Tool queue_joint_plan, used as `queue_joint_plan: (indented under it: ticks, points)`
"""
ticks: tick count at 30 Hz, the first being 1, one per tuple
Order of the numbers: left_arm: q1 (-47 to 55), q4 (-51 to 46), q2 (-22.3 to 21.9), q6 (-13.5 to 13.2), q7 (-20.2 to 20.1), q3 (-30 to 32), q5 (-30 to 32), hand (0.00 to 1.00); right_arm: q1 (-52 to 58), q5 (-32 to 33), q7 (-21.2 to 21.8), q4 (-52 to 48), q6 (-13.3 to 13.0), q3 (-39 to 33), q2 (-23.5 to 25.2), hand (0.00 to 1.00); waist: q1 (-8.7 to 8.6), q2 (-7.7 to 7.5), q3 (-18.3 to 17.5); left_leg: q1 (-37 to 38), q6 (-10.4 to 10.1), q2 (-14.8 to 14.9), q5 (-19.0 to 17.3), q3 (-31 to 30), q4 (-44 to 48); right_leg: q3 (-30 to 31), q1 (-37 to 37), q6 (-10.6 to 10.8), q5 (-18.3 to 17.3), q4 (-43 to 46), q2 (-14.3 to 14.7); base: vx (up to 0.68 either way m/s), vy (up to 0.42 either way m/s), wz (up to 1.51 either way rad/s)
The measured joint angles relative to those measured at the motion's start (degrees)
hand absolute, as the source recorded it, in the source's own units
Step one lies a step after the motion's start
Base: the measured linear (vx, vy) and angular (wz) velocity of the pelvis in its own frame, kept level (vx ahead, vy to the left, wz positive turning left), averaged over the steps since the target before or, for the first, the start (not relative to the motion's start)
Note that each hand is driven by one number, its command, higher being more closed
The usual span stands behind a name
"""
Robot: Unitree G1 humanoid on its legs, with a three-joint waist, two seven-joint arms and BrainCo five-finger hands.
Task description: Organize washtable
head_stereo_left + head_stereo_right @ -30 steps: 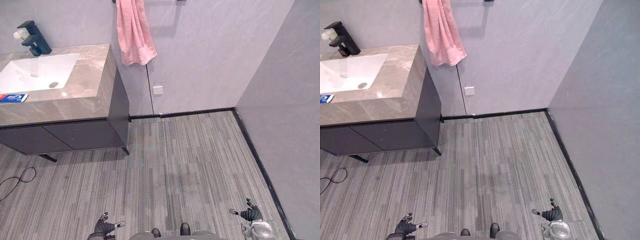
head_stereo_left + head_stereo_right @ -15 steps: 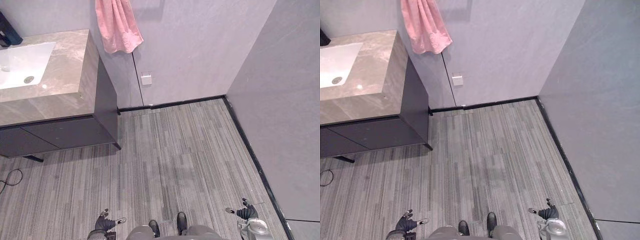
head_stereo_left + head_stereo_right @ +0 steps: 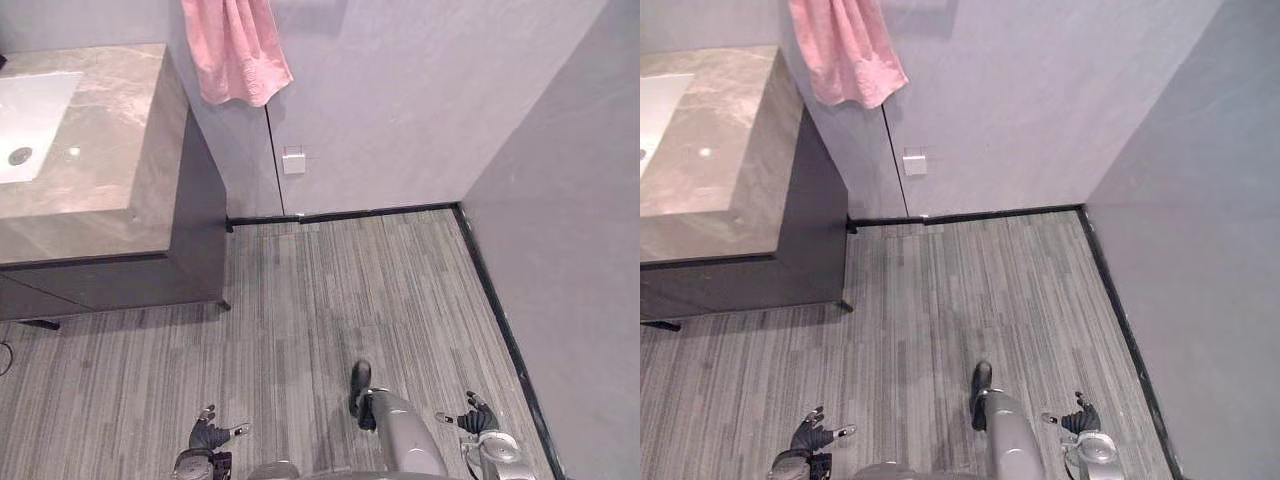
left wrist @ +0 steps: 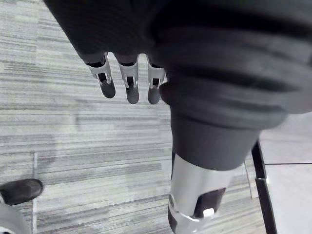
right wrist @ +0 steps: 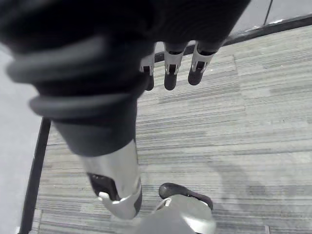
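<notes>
The washtable stands against the wall on the robot's left, well apart from both hands. Its stone-patterned surface holds a white sink and sits on a dark cabinet. No loose items can be made out on the visible part of the surface. A pink towel hangs on the wall just beside the washtable's far corner, probably to keep it within reach of the sink. A small white wall plate sits below the towel. The left hand and right hand hang low over the striped floor. On each hand the fingers are straight, slightly apart and holding nothing, which fits an approach phase with no work yet in reach. No brand, label or writing is legible.
</notes>
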Motion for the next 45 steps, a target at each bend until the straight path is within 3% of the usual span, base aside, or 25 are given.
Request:
queue_joint_plan:
  ticks: [2,3,6,7,10,12,14,15,16,17,18,20,21,24,26,29,31,32,33,34,36,38,40,43,45]
  points:
    - [0.67,-0.05,-1.24,0.00,-0.07,0.23,-0.33,0.00,0.50,0.71,-0.20,-0.36,0.05,0.03,0.48,0.00,0.40,0.31,0.07,-5.89,1.37,3.23,4.72,-1.38,18.31,0.24,8.03,-0.25,-0.18,-6.27,2.28,0.56,-0.268,-0.05]
    - [0.79,-0.57,-2.19,0.06,-0.10,0.99,-0.97,0.00,1.30,1.28,-0.41,-1.52,0.02,0.05,0.94,0.00,1.22,0.29,0.15,-9.35,2.40,5.50,3.99,-0.01,27.86,0.61,13.47,-0.71,-0.48,-9.52,3.43,0.47,-0.199,-0.08]
    - [0.65,-3.75,-3.51,-0.06,-0.11,1.03,-1.35,0.00,1.27,2.81,-1.17,-3.95,-0.03,-0.05,1.69,0.00,3.34,-0.56,0.59,-19.21,5.10,6.59,2.27,2.39,33.66,2.07,20.90,-1.04,-1.78,-14.07,3.98,0.40,-0.149,-0.12]
    - [0.64,-4.34,-3.48,-0.03,-0.09,1.06,-1.63,0.00,0.89,3.17,-1.31,-4.00,-0.02,-0.13,1.81,0.00,3.50,-0.55,0.63,-21.34,5.67,6.18,1.90,2.41,32.46,2.07,21.74,-0.96,-1.85,-14.60,3.95,0.27,-0.042,-0.11]
    - [-0.52,-4.55,-3.47,0.00,0.05,1.06,-1.98,0.00,-0.62,4.18,-1.59,-3.95,0.03,-2.90,2.54,0.00,5.21,-0.85,1.37,-25.88,5.74,1.65,0.20,3.44,16.22,2.93,25.86,0.35,-2.63,-16.89,2.60,0.25,0.041,-0.12]
    - [-0.89,-4.51,-4.20,0.01,0.04,0.91,-2.00,0.00,-0.54,4.42,-1.84,-3.94,0.02,-4.21,2.52,0.00,5.98,-1.04,1.52,-25.62,4.53,-2.39,2.50,2.79,-1.24,2.90,28.29,2.52,-4.09,-18.50,1.29,0.28,0.133,0.01]
    - [-0.57,-4.44,-4.46,0.02,0.04,0.90,-1.99,0.00,-0.17,4.40,-2.27,-3.91,0.08,-4.25,2.55,0.00,6.08,-0.25,0.98,-25.37,6.24,-3.02,5.27,1.76,-6.69,3.28,29.18,3.99,-6.07,-18.12,1.32,0.31,0.208,-0.06]
    - [0.24,-4.49,-4.31,0.02,0.07,1.07,-2.04,0.00,0.21,4.38,-2.66,-4.05,0.09,-4.28,3.18,0.00,6.18,-0.18,0.54,-24.86,8.87,-3.66,8.86,2.14,-5.72,4.13,29.30,5.54,-9.11,-15.32,0.22,0.37,0.259,-0.11]
    - [0.24,-4.50,-4.11,0.02,0.09,1.16,-2.04,0.00,0.84,4.37,-2.68,-4.03,0.11,-4.34,3.52,0.00,6.24,-0.92,0.47,-24.77,9.37,-4.31,9.23,2.37,-4.94,4.28,29.08,6.31,-10.71,-13.67,-0.68,0.48,0.305,-0.11]
    - [0.26,-4.48,-3.25,0.01,0.17,1.12,-2.01,0.00,1.91,4.28,-2.68,-4.02,0.13,-4.38,4.29,0.00,6.55,-2.41,0.00,-24.57,10.46,-5.33,8.27,3.62,-3.61,4.66,28.38,7.36,-13.16,-10.48,-2.61,0.44,0.212,-0.29]
    - [0.28,-4.28,-2.54,0.16,0.28,0.95,-1.94,0.00,3.05,4.17,-2.67,-3.97,0.21,-4.36,5.39,0.00,7.84,-4.15,-0.89,-23.56,11.12,-6.52,4.72,5.21,-2.15,6.04,25.64,9.83,-15.56,-2.30,-5.32,0.53,0.261,-0.40]
    - [0.55,-4.26,-2.20,0.21,0.35,0.55,-1.93,0.00,3.25,3.74,-2.66,-4.02,0.20,-4.11,6.37,0.00,7.46,-4.47,-1.02,-21.29,11.66,-7.17,2.48,5.68,-1.84,7.08,20.42,11.97,-14.22,12.23,-6.97,0.44,0.228,-0.22]
    - [0.58,-4.28,-1.48,0.36,0.37,-1.07,-1.93,0.00,3.84,3.32,-2.59,-4.01,0.22,-3.62,7.11,0.00,7.04,-4.60,-1.03,-18.66,12.75,-7.80,1.03,5.51,-1.66,7.85,15.52,13.70,-10.71,24.72,-8.73,0.36,0.173,0.07]
    - [0.21,-4.47,-1.49,0.55,0.42,-1.94,-1.95,0.00,5.08,2.61,-2.50,-4.00,0.33,-1.82,7.74,0.00,5.72,-4.36,-0.95,-11.62,13.81,-8.53,-1.79,4.39,-2.27,8.19,8.63,13.17,-10.73,39.52,-10.16,0.44,0.137,0.31]
    - [-0.43,-4.46,-1.62,0.57,0.44,-1.68,-2.02,0.00,4.55,2.48,-2.47,-3.92,0.34,-1.89,7.97,0.00,5.72,-4.73,-1.00,-7.99,13.86,-9.05,-2.15,3.37,-4.37,7.84,4.89,12.21,-11.44,38.03,-9.93,0.47,0.040,0.36]
    - [-0.95,-4.43,-2.62,0.56,0.64,-0.64,-2.16,0.00,4.44,2.49,-2.41,-3.74,0.46,-2.13,7.91,0.00,5.49,-4.34,-0.74,-2.34,13.76,-9.00,-2.17,0.26,-8.06,6.68,2.93,10.87,-11.98,24.54,-6.77,0.43,-0.047,0.53]
    - [-1.02,-4.31,-2.30,0.50,0.78,-0.67,-2.14,0.00,4.27,2.49,-2.45,-3.40,0.47,-2.33,7.80,0.00,4.40,-5.37,-1.52,-1.15,11.48,-9.45,-3.31,-2.32,-8.87,6.95,3.66,7.76,-8.08,11.28,-4.73,0.51,-0.139,0.87]
    - [-1.12,-3.63,-1.82,0.53,0.84,-0.61,-1.99,0.00,4.44,2.53,-2.42,-2.49,0.44,-2.66,7.66,0.00,4.26,-7.77,-2.31,-0.05,9.99,-10.89,-4.26,-4.02,-9.25,6.83,4.00,4.43,-3.99,6.92,-5.20,0.40,-0.129,0.61]
    - [-1.30,-2.64,-3.10,0.65,1.09,-0.43,-1.95,0.00,3.81,2.56,-2.43,-1.62,0.45,-3.97,7.02,0.00,4.67,-4.97,-2.59,0.61,8.92,-8.47,-4.46,-5.04,-9.95,5.54,5.32,4.03,-4.17,6.41,-3.91,0.39,-0.138,0.52]
    - [-0.89,-2.50,-3.68,0.64,1.10,-0.43,-1.95,0.00,3.94,2.58,-2.49,-1.81,0.26,-4.65,7.07,0.00,4.32,-4.10,-3.15,0.69,8.54,-7.75,-4.27,-5.19,-9.94,4.77,5.98,4.02,-4.38,5.17,-3.45,0.39,-0.141,0.31]
    - [-0.91,-2.10,-5.61,0.67,1.01,-0.38,-1.90,0.00,4.02,2.91,-2.46,-1.77,0.14,-5.01,7.16,0.00,4.16,-2.14,-3.23,-2.12,5.38,-5.73,-3.40,-4.15,-3.60,2.59,9.58,3.43,-4.79,0.69,-2.52,0.37,-0.173,0.43]
    - [-0.90,-2.25,-6.15,0.66,0.81,-0.28,-1.89,0.00,4.64,3.44,-2.47,-1.77,0.17,-4.99,7.53,0.00,4.32,-2.06,-3.20,-5.90,3.23,-3.68,-3.21,-1.31,6.18,1.92,13.62,3.21,-4.67,-2.71,-2.12,0.27,-0.116,0.30]
    - [-0.26,-2.33,-6.55,0.62,0.25,-0.29,-1.90,0.00,4.65,4.54,-2.58,-2.39,0.08,-5.08,7.27,0.00,4.44,-2.10,-3.22,-8.49,4.51,0.66,-4.08,3.88,13.66,1.32,19.08,2.88,-4.83,-5.55,-1.73,0.24,-0.051,0.06]
    - [-0.47,-3.33,-6.54,0.63,0.20,-0.27,-1.90,0.00,4.01,5.00,-2.68,-4.15,-0.20,-6.70,7.21,0.00,4.47,-1.73,-3.34,-12.06,4.59,2.41,-3.44,4.67,4.74,2.12,19.79,3.54,-4.63,-6.63,-2.33,0.12,0.074,-0.13]
    - [-0.80,-2.98,-6.67,0.65,0.19,-0.37,-1.89,0.00,4.42,5.01,-2.72,-3.83,-0.08,-7.46,6.42,0.00,4.37,-0.28,-3.51,-12.28,3.89,1.98,2.61,2.80,-4.08,2.76,19.83,5.32,-4.96,-6.77,-2.03,0.05,0.158,-0.08]
